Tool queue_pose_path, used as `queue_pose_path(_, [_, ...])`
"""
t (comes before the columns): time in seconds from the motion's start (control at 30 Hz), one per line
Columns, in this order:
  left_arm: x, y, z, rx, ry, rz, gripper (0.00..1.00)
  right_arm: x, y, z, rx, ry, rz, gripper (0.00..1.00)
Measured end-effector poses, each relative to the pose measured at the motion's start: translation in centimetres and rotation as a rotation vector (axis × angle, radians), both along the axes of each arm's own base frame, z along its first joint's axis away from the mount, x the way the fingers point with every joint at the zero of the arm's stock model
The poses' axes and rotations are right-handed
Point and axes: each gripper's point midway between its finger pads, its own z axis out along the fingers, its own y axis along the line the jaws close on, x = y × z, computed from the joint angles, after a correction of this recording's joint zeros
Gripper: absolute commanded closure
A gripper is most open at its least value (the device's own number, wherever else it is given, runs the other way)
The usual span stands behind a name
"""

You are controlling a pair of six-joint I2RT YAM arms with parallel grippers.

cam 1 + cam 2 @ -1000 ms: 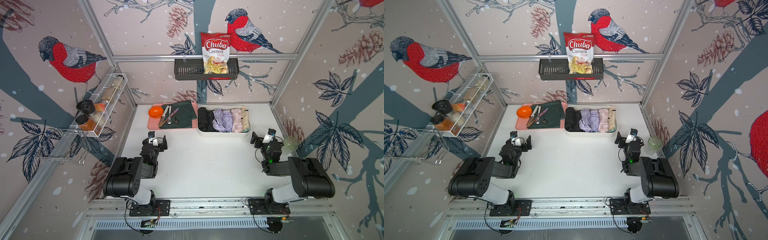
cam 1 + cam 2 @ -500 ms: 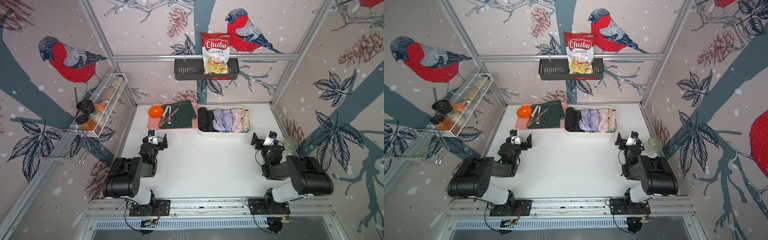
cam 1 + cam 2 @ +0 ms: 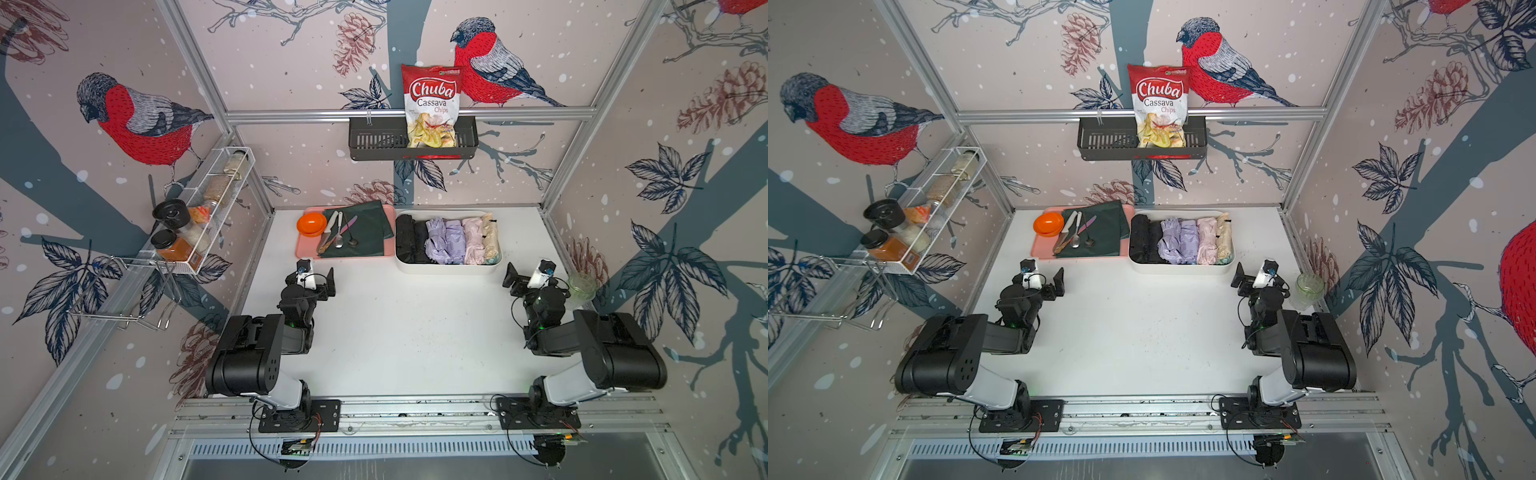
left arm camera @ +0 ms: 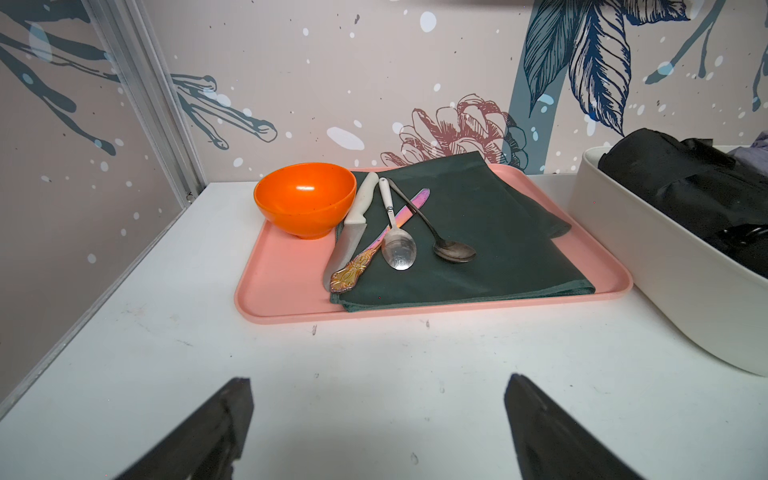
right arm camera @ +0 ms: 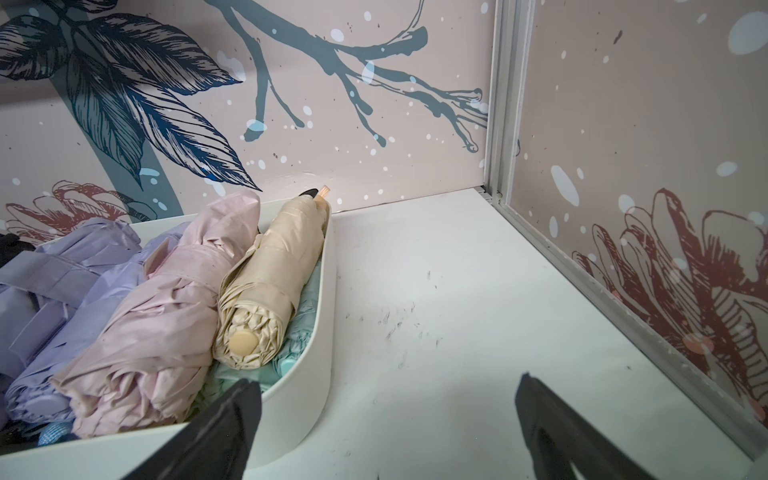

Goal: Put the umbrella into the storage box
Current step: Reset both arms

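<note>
The cream-white storage box (image 3: pixel 446 270) (image 3: pixel 1179 269) stands at the back of the table, right of centre. Several folded umbrellas lie side by side in it: black, lilac, pink and cream. The cream umbrella (image 5: pixel 270 282) rests on a mint one against the box wall (image 5: pixel 320 332). The black umbrella (image 4: pixel 681 183) fills the other end of the box (image 4: pixel 648 266). My left gripper (image 3: pixel 316 283) (image 4: pixel 378 384) is open and empty over bare table in front of the pink tray. My right gripper (image 3: pixel 530 286) (image 5: pixel 388 386) is open and empty at the box's near right corner.
A pink tray (image 3: pixel 305 249) left of the box carries an orange bowl (image 3: pixel 311 223), a knife, spoons and a dark green cloth (image 4: pixel 478 232). A glass jar (image 3: pixel 582 284) stands by the right wall. A black wall basket (image 3: pixel 374 141) holds a chips bag. A wire spice rack (image 3: pixel 199 216) hangs on the left wall.
The right wrist has shifted slightly toward the right wall and settled. The left arm has barely moved. Both grippers stay open.
</note>
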Motion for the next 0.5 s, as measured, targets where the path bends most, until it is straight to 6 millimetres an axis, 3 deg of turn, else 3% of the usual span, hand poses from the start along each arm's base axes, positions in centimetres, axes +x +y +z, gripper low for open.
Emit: queue_pose_path(0.5, [0.00, 0.00, 0.00, 0.000, 0.000, 0.000, 0.02, 0.02, 0.40, -0.01, 0.000, 0.000, 0.013, 0.00])
